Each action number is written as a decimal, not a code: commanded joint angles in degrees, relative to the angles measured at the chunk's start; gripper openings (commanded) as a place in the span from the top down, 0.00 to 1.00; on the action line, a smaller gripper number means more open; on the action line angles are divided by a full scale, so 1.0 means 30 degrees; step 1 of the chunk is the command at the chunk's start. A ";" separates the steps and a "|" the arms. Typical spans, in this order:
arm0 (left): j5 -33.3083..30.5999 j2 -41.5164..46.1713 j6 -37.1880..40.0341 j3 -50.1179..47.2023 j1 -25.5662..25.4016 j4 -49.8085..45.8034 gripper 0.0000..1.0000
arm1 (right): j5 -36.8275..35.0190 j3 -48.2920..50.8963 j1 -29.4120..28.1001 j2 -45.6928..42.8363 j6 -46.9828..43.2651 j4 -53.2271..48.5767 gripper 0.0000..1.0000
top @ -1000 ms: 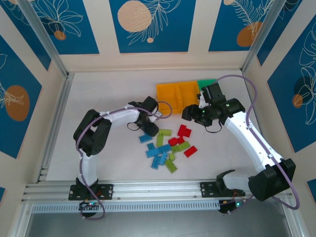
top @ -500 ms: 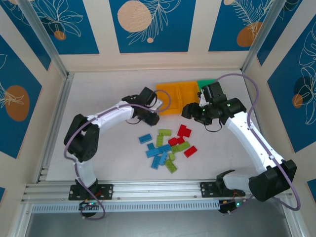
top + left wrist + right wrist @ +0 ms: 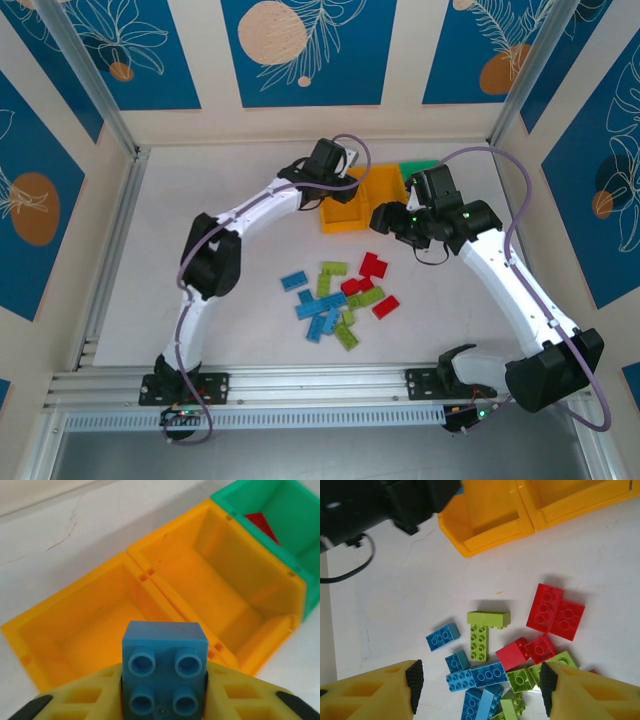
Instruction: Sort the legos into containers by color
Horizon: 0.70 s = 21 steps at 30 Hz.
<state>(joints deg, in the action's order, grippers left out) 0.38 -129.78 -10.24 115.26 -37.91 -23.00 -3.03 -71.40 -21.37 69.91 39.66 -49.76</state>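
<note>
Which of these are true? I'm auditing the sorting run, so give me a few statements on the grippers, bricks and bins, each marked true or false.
1. The left gripper holds a blue brick. True.
2. The right gripper grips a red brick. False: it is open with nothing between its fingers, above the pile.
3. The green bin has a red piece in it. True.
4. Every brick is already in a bin. False: the pile of blue, green and red bricks lies on the table.
5. Two orange bins sit in a row with the green bin. True.
</note>
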 commanded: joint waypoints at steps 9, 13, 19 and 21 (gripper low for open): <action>0.0921 0.2874 0.0018 0.0485 0.0389 -0.1097 0.48 | -0.0583 0.0441 0.0119 0.0353 0.0706 -0.0285 0.33; 0.1834 0.7033 0.0496 -0.3075 0.0357 0.0056 0.49 | -0.1462 0.0226 -0.0218 0.1436 0.1344 -0.1691 0.33; 0.2753 1.4579 0.3844 -1.0760 0.0303 0.1264 0.50 | -0.1600 0.0379 -0.1996 0.3832 0.2088 -0.2503 0.36; 0.3122 1.6924 0.5747 -1.3168 0.0275 0.0834 0.50 | -0.1598 0.0458 -0.2686 0.4862 0.2254 -0.2319 0.37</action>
<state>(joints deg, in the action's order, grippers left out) 6.57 -84.25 -2.00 83.35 -37.30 -19.79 -7.57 -70.61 -27.24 82.06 44.18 -54.81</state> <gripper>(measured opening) 0.501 0.634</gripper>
